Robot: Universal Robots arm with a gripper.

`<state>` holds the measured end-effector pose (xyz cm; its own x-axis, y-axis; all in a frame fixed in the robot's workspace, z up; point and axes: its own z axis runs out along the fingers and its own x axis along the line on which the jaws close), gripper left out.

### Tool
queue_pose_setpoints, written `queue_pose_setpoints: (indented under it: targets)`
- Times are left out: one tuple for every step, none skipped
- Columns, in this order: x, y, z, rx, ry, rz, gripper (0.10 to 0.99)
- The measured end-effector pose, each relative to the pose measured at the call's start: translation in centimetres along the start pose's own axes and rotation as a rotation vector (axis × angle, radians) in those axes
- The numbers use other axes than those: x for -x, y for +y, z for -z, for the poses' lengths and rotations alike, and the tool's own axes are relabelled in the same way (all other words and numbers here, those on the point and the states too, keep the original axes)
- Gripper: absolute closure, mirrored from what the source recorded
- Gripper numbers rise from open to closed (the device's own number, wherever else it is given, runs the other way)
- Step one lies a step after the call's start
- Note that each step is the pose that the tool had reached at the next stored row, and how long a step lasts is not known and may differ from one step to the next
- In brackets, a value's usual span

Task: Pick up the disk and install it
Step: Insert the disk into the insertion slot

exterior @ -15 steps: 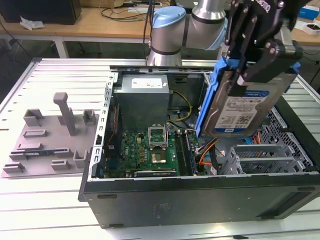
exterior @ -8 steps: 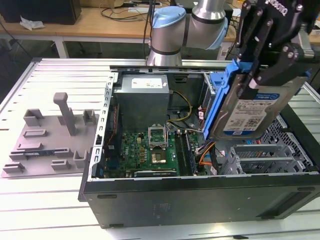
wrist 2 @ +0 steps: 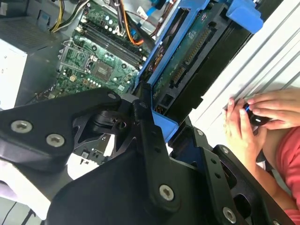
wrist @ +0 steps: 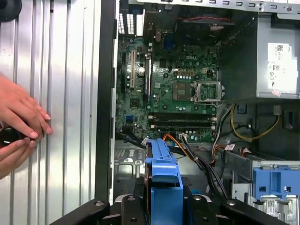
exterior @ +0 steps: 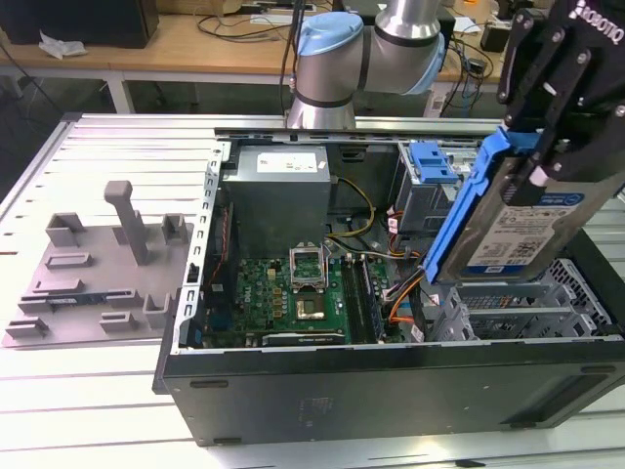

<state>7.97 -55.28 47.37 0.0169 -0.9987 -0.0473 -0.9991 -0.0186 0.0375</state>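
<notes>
In the exterior view my gripper is shut on the disk, a silver drive with a white-and-blue label in a bright blue carrier. The disk hangs tilted, one end up, above the grey drive cage at the exterior view's right end of the open computer case. In the second wrist view the disk shows its green circuit side between my black fingers. The blue carrier stands on edge in the first wrist view, over the case interior.
Inside the case lie the green motherboard, a grey power-supply box, loose cables and a blue latch on a metal cage. A grey fixture lies at the exterior view's left. A person's hands hold a small device beside the case.
</notes>
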Motion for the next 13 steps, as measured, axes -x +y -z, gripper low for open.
queue_pose_setpoints:
  targets:
    - [-0.03, -0.37, 0.01, 0.000, 0.0000, 0.001, 0.718]
    - [-0.05, -1.02, 0.02, 0.000, 0.0002, 0.003, 0.718]
    - [-0.07, -1.58, 0.02, 0.000, 0.0002, 0.005, 0.718]
    - [-0.08, -2.13, 0.02, 0.000, 0.0003, 0.008, 0.718]
    - [-0.08, -2.40, 0.02, 0.000, 0.0004, 0.009, 0.718]
    - [-0.08, -2.69, 0.01, 0.000, 0.0004, 0.010, 0.718]
    - [-0.09, -3.03, -0.02, 0.001, 0.0003, 0.011, 0.718]
    - [-0.10, -3.40, -0.04, 0.001, 0.0005, 0.011, 0.718]
    - [-0.11, -3.88, -0.06, 0.001, 0.0004, 0.012, 0.718]
    - [-0.11, -3.95, -0.08, 0.001, 0.0008, 0.012, 0.718]
    - [-0.11, -3.95, -0.10, 0.001, 0.0012, 0.012, 0.718]
    - [-0.12, -3.95, -0.10, 0.001, 0.0014, 0.012, 0.718]
    - [-0.12, -3.95, -0.13, 0.001, 0.0014, 0.012, 0.718]
